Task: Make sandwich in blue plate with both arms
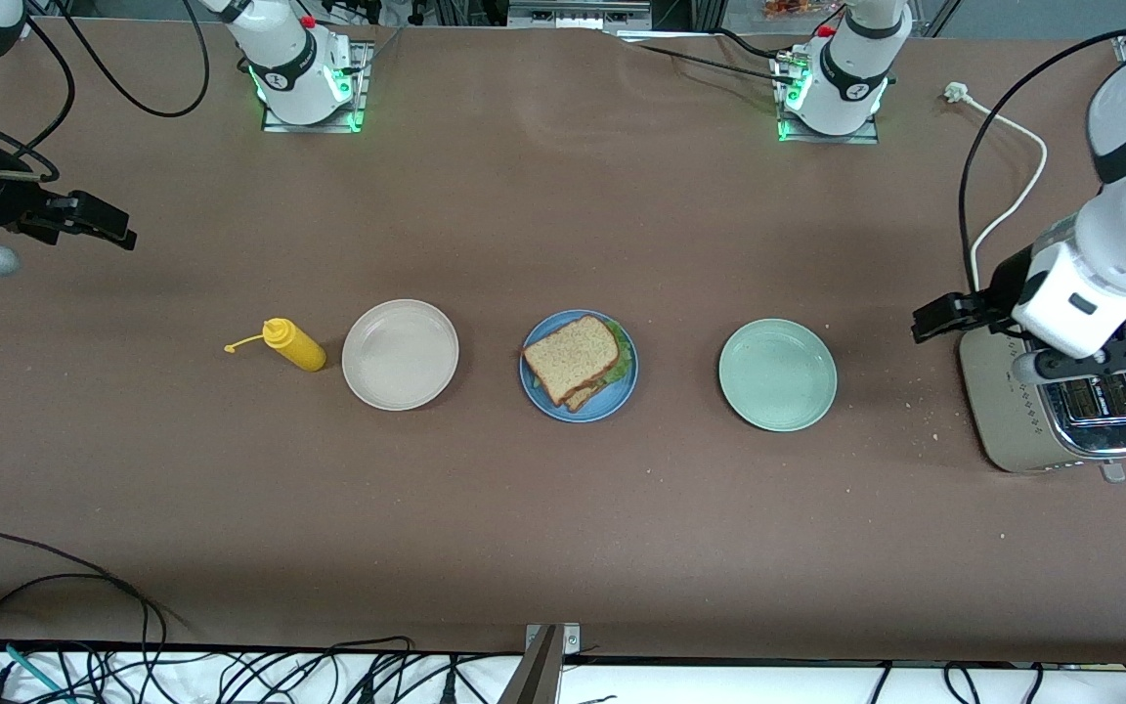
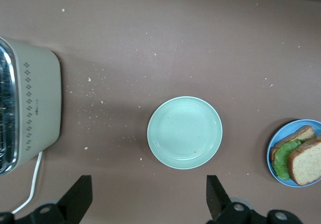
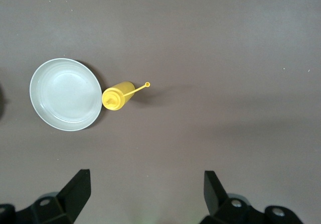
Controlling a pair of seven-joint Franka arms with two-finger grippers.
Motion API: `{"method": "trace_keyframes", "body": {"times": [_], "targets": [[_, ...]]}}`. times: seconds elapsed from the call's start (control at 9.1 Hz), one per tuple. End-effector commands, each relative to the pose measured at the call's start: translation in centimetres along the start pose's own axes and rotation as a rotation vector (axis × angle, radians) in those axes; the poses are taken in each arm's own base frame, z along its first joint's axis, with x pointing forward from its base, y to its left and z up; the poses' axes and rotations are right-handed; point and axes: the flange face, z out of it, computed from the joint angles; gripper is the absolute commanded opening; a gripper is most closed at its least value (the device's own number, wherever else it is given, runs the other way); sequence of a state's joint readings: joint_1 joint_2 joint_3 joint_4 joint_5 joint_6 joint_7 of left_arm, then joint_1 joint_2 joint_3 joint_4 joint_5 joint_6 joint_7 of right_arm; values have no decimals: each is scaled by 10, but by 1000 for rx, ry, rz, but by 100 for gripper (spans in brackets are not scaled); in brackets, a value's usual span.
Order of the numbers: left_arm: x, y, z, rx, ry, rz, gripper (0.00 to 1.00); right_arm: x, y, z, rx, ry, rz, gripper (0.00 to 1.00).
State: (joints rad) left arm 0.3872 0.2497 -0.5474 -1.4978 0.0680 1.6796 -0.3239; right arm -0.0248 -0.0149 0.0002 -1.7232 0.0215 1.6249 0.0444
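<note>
- The sandwich [image 1: 578, 362] sits in the blue plate [image 1: 541, 388], mid-counter [image 1: 563, 508], lettuce showing at its edge.
- A mint plate [image 1: 777, 374] lies beside the blue plate toward the left arm's end; a cream plate [image 1: 400, 354] lies beside it toward the right arm's end.
- A yellow bottle [image 1: 294, 344] lies on its side just past the cream plate.
- The left pincer [image 1: 936, 317] hangs released, up by the toaster [image 1: 1013, 430], well apart from the blue plate.
- The right pincer [image 1: 99, 223] hangs released over bare counter, well apart from the blue plate.
</note>
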Motion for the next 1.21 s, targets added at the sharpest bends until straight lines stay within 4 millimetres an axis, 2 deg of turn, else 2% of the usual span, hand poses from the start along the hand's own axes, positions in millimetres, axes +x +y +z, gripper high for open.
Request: {"method": "trace_keyframes", "body": {"times": [0.0, 0.11, 0.44, 1.1], "targets": [[-2, -13, -41, 14, 2, 13, 100, -6, 5, -12, 12, 5, 24, 100], [1, -26, -45, 4, 6, 11, 100, -6, 5, -12, 12, 5, 26, 100], [2, -39, -47, 10, 8, 22, 100, -4, 6, -14, 3, 16, 24, 100], [2, -44, -48, 8, 4, 21, 100, -4, 2, -16, 1, 24, 18, 100]]}}
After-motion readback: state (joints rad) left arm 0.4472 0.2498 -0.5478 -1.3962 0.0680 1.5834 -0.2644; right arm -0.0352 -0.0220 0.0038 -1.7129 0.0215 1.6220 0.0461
